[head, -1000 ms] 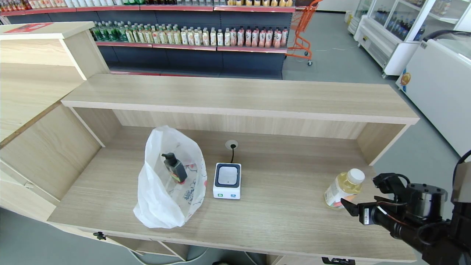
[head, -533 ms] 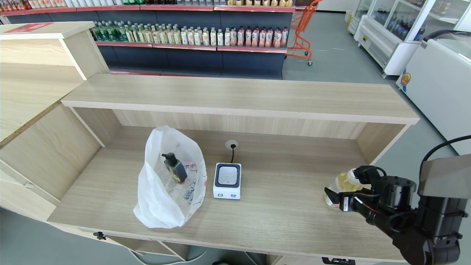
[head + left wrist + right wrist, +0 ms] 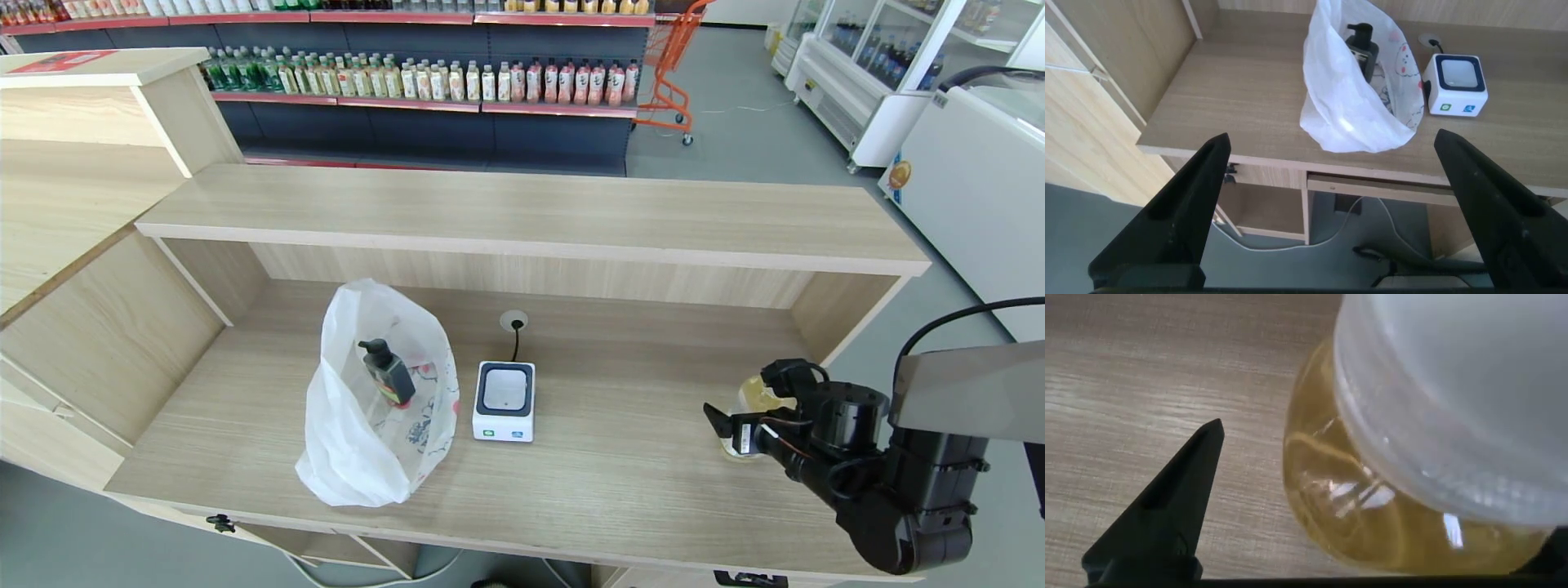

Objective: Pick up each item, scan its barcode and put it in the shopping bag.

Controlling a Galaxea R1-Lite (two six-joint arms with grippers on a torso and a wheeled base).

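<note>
1. Since the pump bottle (image 3: 389, 374) sits in the bag (image 3: 359, 457), we count 1 item done.
2. Our right end effector (image 3: 741, 394), wide, straddles the yellow bottle (image 3: 753, 398) on the table (image 3: 620, 465).
3. Its grasp, scan and bagging remain.

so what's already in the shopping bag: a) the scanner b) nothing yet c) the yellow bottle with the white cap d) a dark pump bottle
d, the dark pump bottle stands inside the white bag, while the yellow bottle is out on the counter and the scanner sits beside the bag.
</note>
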